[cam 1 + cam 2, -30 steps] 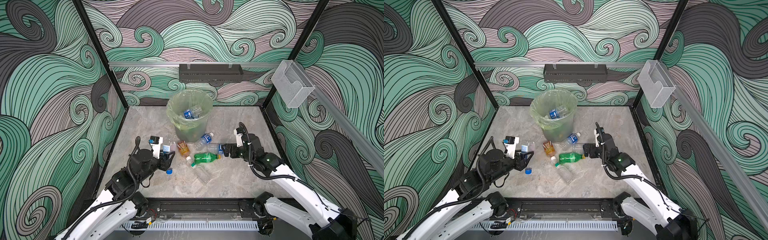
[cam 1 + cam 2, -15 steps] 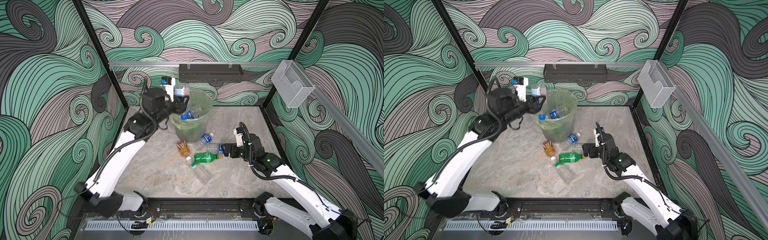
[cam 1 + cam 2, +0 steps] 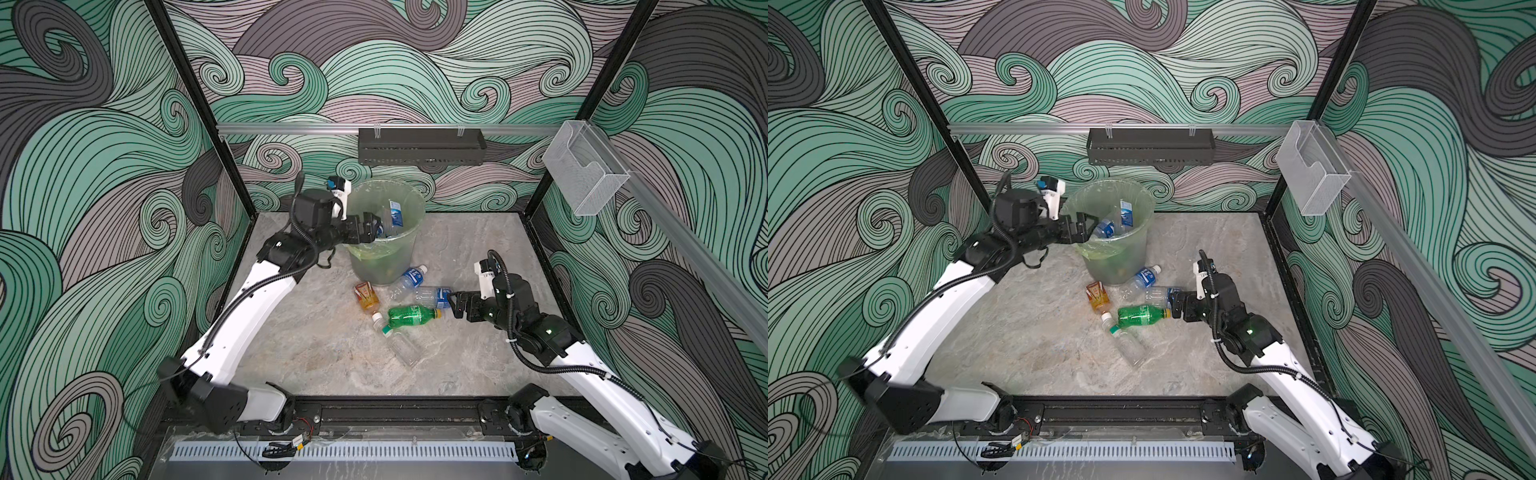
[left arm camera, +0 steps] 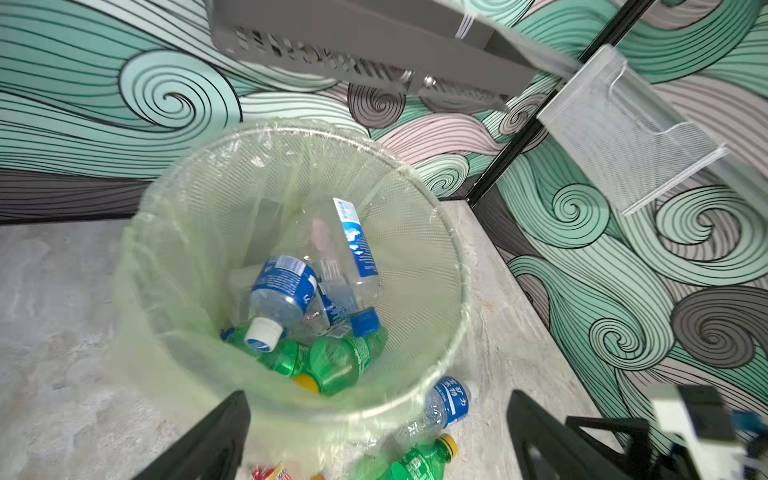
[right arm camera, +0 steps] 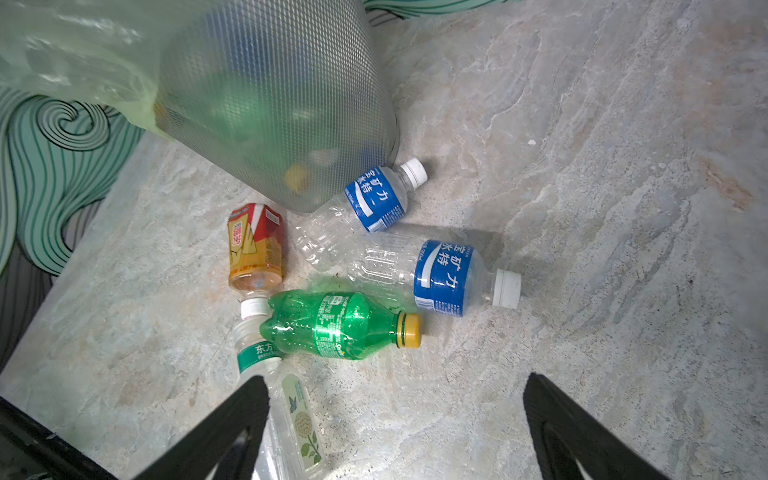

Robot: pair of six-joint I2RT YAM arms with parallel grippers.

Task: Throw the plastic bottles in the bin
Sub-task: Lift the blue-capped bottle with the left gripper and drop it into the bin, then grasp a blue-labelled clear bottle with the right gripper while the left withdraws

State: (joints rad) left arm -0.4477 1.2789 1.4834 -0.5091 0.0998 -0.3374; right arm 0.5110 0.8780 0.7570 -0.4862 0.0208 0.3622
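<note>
The bin [image 3: 392, 266] [image 3: 1121, 259], translucent grey with a pale green liner, stands at the back middle. Inside lie several plastic bottles, a clear blue-labelled one [image 4: 351, 249] on top. My left gripper [image 3: 372, 228] [image 4: 376, 399] hovers over the bin's near-left rim, open and empty. On the floor in front lie a green bottle [image 3: 409, 316] [image 5: 332, 324], an orange one [image 3: 365, 296], two blue-labelled ones [image 3: 409, 279] [image 5: 444, 278] and a clear one [image 3: 401, 345]. My right gripper [image 3: 455, 305] [image 5: 395, 386] is open, low by the green bottle's yellow cap.
A black perforated tray [image 3: 419, 146] hangs on the back wall above the bin. A white wire-mesh box [image 3: 582, 174] is fixed to the right rail. Black frame posts stand at both back corners, and a black rail [image 3: 386, 411] runs along the front edge.
My left arm rose from the front-left floor to the bin with a clear bottle, then opened; the bottle now lies in the bin. The right arm stayed put.
</note>
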